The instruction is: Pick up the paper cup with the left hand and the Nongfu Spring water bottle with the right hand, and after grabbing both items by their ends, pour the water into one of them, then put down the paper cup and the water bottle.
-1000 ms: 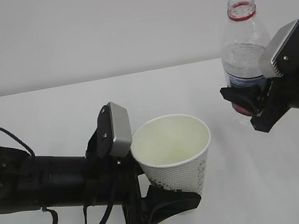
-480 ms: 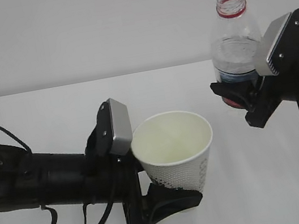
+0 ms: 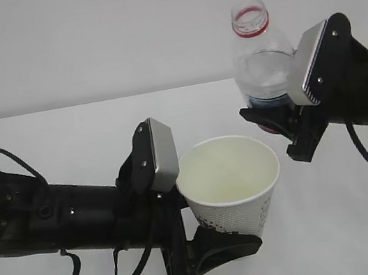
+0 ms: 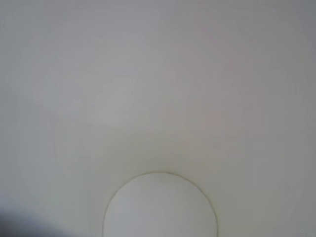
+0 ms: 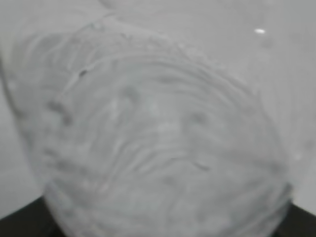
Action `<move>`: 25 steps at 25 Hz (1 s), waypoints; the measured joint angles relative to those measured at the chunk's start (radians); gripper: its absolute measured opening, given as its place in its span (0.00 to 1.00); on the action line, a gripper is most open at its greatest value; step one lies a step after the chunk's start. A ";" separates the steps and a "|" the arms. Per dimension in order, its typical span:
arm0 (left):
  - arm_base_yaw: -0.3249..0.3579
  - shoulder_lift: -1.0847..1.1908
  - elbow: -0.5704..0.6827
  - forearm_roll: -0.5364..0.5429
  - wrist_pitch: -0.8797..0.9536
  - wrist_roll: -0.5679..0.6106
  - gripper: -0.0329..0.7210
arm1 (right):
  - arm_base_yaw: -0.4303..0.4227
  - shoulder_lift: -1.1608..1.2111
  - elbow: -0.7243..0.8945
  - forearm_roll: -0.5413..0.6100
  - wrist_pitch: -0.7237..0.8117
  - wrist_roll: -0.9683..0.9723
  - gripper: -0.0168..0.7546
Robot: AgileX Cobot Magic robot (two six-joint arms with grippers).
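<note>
Gripping the paper cup (image 3: 230, 182) in my left hand (image 3: 212, 242) above the desk (image 3: 64, 140), my right hand (image 3: 277, 122) clamped on the Nongfu Spring water bottle (image 3: 263, 61) beside it, I judged tipping came next.

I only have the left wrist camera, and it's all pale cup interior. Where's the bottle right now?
Observer: The bottle is held up off the table, to the right of the cup and higher.
Operator: Is it tipped yet?
Observer: Slightly, its open mouth leaning toward the cup, not over it.
Operator: Is water pouring?
Observer: No stream shows.
</note>
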 joint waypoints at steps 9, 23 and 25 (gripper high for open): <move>0.000 0.000 0.000 -0.041 -0.031 0.000 0.76 | 0.000 0.000 -0.014 -0.012 -0.024 -0.119 0.65; 0.000 0.000 0.000 -0.023 0.000 0.000 0.76 | 0.000 0.000 -0.016 -0.012 -0.026 -0.345 0.65; 0.000 0.000 0.000 -0.023 0.003 0.010 0.76 | 0.000 0.000 -0.016 -0.010 -0.026 -0.373 0.65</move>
